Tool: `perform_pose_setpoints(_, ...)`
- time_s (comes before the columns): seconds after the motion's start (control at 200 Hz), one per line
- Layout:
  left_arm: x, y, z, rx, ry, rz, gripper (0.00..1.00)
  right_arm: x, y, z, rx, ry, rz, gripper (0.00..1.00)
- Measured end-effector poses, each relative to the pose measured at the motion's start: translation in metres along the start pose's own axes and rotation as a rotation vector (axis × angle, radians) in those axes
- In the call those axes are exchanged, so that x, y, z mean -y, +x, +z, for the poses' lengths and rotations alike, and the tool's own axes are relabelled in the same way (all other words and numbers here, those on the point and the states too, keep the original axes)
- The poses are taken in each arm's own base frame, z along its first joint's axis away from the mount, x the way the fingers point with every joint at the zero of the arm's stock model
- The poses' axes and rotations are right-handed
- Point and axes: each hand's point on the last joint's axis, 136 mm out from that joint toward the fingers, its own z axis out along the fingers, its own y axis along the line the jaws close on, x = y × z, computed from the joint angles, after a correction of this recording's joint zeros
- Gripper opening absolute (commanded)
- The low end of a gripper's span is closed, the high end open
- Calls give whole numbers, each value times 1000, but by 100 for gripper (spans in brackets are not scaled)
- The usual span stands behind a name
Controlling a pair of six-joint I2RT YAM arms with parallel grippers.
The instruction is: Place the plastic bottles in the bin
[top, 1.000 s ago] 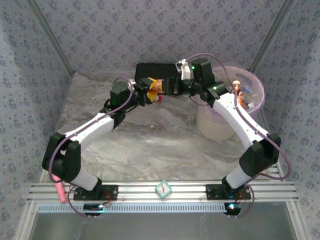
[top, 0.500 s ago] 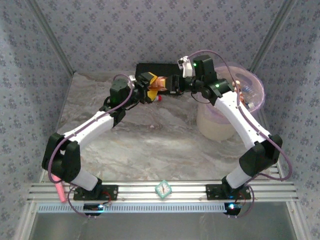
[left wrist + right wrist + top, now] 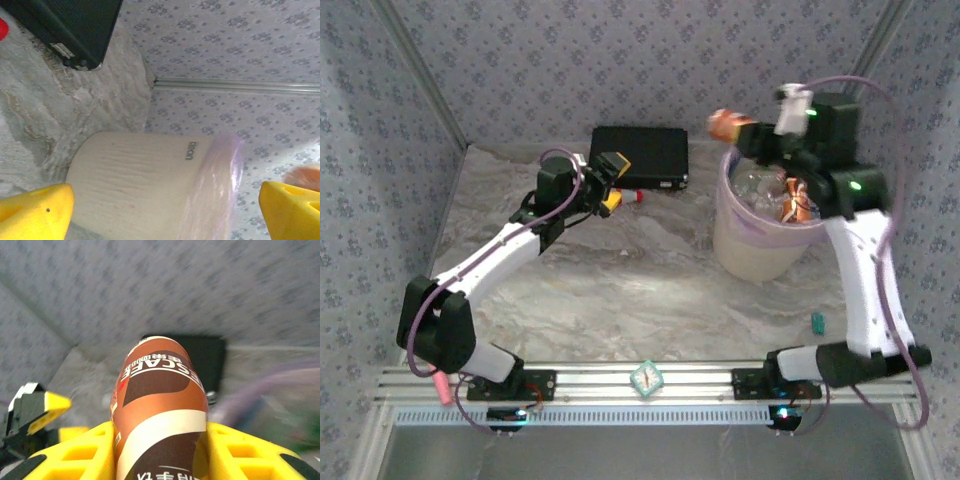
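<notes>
My right gripper [image 3: 745, 135] is raised and shut on an orange-brown bottle [image 3: 727, 124] with a brown and white label, held just above the left rim of the bin [image 3: 750, 250]. In the right wrist view the bottle [image 3: 160, 395] sits tightly between the yellow fingers [image 3: 85, 457]. The cream bucket with its pink bag holds several bottles [image 3: 775, 195]. My left gripper [image 3: 613, 182] stands open in front of the black case, nothing between its fingers. Its wrist view faces the side of the bin [image 3: 140, 185].
A flat black case [image 3: 640, 155] lies at the back of the table, with a small red cap-like thing [image 3: 638, 197] at its front edge. A small teal object [image 3: 816, 321] lies on the table in front of the bin. Patterned walls close in on all sides.
Both grippers were together on the orange-brown bottle by the black case. The left let go, and the right arm has swung up and right with the bottle to the bin's rim.
</notes>
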Motion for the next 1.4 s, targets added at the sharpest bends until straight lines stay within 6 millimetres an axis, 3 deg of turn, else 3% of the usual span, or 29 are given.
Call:
perform_pose_setpoints(0.1,-5,0,3,-12,-27,28,94,29,-16,-55,97,130,5,31)
perform_pose_setpoints(0.185,-14,2,6,-31,-55,37,94,45,-17,-79,122,209,10,30)
perform_pose_setpoints(0.255,-22,2,7,-38,-81,40,94,57,-14,-84,110,257,15,30)
perform_pose_setpoints(0.415,-31,2,6,-43,-116,66,93,88,5,-52,-19,325,44,30)
perform_pose_setpoints(0.55,-38,3,3,-42,-147,96,92,116,26,-7,-155,354,69,30)
perform_pose_setpoints(0.635,-40,2,-1,-34,-163,113,92,126,34,7,-198,365,76,30)
perform_pose_setpoints(0.86,-42,-6,-5,-17,-173,125,90,132,41,23,-234,365,76,30)
perform_pose_setpoints(1.089,-46,-12,-6,-5,-180,117,87,136,68,52,-335,352,83,30)
perform_pose_setpoints(1.224,-47,-12,-7,-5,-182,116,87,138,73,60,-334,341,83,30)
perform_pose_setpoints(1.399,-49,-14,-7,0,-187,114,87,127,85,69,-343,278,92,30)
